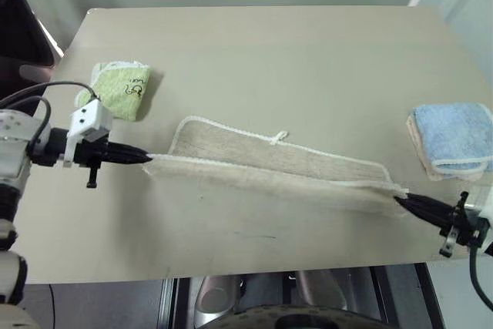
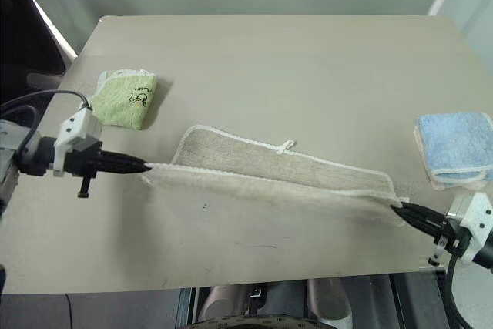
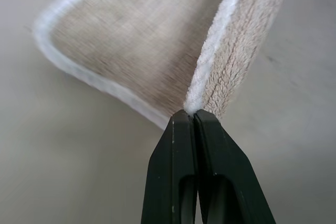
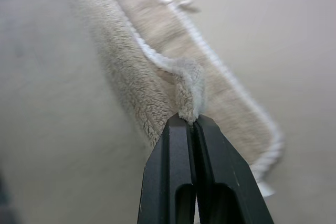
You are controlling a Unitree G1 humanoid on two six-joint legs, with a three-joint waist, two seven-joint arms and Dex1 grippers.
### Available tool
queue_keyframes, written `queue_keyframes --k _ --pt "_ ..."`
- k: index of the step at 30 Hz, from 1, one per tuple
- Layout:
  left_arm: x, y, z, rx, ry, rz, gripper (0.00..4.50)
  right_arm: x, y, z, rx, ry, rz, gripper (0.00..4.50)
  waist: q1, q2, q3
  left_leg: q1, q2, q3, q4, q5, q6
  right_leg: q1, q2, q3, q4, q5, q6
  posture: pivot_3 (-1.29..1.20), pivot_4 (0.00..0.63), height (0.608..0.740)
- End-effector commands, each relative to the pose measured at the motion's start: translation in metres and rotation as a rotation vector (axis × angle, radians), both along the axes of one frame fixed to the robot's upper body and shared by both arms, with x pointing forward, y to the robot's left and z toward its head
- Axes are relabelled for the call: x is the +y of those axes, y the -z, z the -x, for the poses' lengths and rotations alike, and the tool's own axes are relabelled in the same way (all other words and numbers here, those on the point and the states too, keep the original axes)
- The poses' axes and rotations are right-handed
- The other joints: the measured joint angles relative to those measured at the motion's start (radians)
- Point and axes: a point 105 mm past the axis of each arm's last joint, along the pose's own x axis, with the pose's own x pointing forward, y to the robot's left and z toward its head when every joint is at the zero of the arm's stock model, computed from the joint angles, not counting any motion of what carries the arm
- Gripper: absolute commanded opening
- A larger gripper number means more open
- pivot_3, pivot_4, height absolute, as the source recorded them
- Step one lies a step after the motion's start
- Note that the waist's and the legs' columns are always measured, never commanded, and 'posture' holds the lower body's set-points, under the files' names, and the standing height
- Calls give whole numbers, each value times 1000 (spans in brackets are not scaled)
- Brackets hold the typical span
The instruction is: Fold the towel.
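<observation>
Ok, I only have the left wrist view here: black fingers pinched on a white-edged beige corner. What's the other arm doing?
Observer: The right claw is shut on the opposite end of the towel, so the cloth is held between both.
Operator: Is the towel flat or partly folded?
Observer: Partly folded: the near edge is lifted over toward the far edge, where a small loop sticks out.
Operator: Anything else on the table?
Observer: A folded green towel lies beyond the left claw, and a folded blue towel lies beyond the right claw, both apart from the beige one.
</observation>
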Motion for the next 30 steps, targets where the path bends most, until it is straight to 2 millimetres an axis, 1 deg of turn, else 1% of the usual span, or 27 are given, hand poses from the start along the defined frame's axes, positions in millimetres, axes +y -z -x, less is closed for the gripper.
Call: queue_keyframes --k 1,5,9,14,20,25,30 --pt "0 -6 -1 -3 37 -15 42 -10 -12 -6 -57 85 10 0 0 0 0 0 0 0 0 0 0 0 0 0 0 0 1 0 150 733" --pt "-9 -7 -13 -20 48 -11 42 -21 -13 -16 -69 184 30 0 1 0 0 -1 0 0 0 -1 1 0 0 0 0 -1 1 0 150 733" --pt "-18 -7 -26 -46 62 -6 42 -19 -10 -21 -57 182 53 0 4 0 0 0 0 0 0 0 2 1 0 0 -1 -1 1 0 150 733" --pt "-30 -10 -43 -98 68 15 42 -23 -6 -25 -36 221 75 0 7 0 0 0 0 0 0 0 3 1 0 -1 -1 0 2 0 150 733" --pt "-38 -10 -63 -216 19 35 42 -17 1 -28 -19 219 79 0 8 0 0 0 0 0 1 0 3 2 0 -1 -1 1 5 0 150 733" --pt "-44 -10 -69 -256 19 46 42 -17 3 -32 -25 231 78 0 8 0 0 0 0 0 1 1 5 3 0 -1 -3 2 7 0 150 733" --pt "-43 -6 -72 -274 -2 29 42 -19 4 -38 -42 268 74 0 8 0 0 1 0 0 1 2 6 6 0 -1 -4 3 8 0 150 733"
